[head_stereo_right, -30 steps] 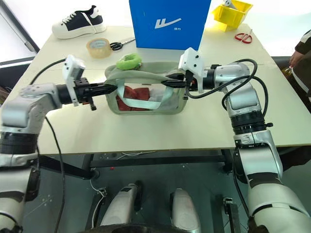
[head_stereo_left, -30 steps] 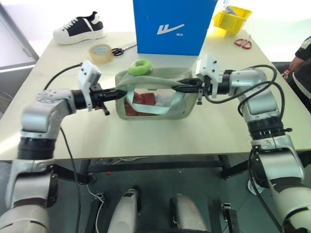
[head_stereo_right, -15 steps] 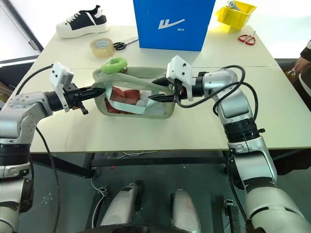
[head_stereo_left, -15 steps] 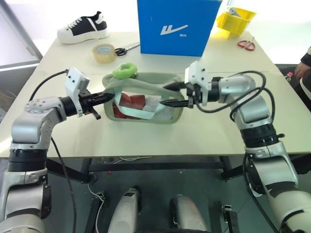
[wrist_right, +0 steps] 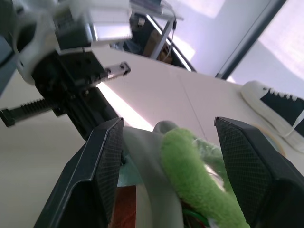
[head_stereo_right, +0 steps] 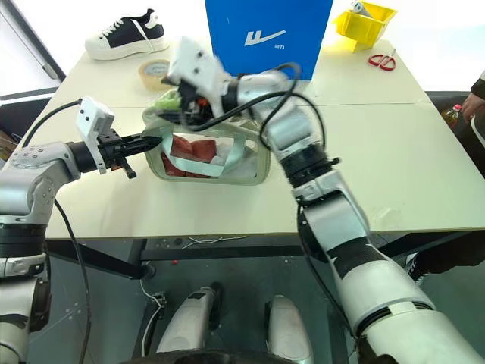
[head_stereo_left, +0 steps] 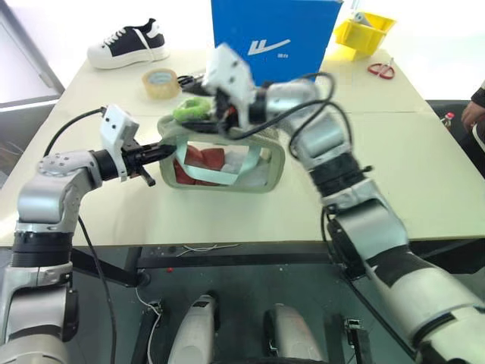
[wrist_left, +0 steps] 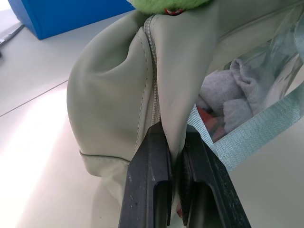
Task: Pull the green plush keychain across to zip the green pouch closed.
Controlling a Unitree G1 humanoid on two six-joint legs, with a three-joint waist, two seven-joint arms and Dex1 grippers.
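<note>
The green pouch (head_stereo_left: 227,163) lies on the table with red and white contents behind its clear window. My left gripper (wrist_left: 175,190) is shut on the fabric at the pouch's left end, beside the zipper seam. The green plush keychain (head_stereo_left: 192,108) sits on top of the pouch at that same left end. My right gripper (wrist_right: 175,171) has reached across over the pouch and stands open, one finger (wrist_right: 102,175) on each side of the keychain (wrist_right: 190,180), not closed on it.
A blue box (head_stereo_left: 276,38) stands just behind the pouch. A tape roll (head_stereo_left: 161,82) and a shoe (head_stereo_left: 127,44) lie at the back left, a yellow bin (head_stereo_left: 366,30) and red scissors (head_stereo_left: 380,70) at the back right. A person (head_stereo_left: 476,106) is at the right edge.
My right gripper let go of the pouch's right end, opened, and swung left across the pouch to the keychain. The left gripper kept its hold.
</note>
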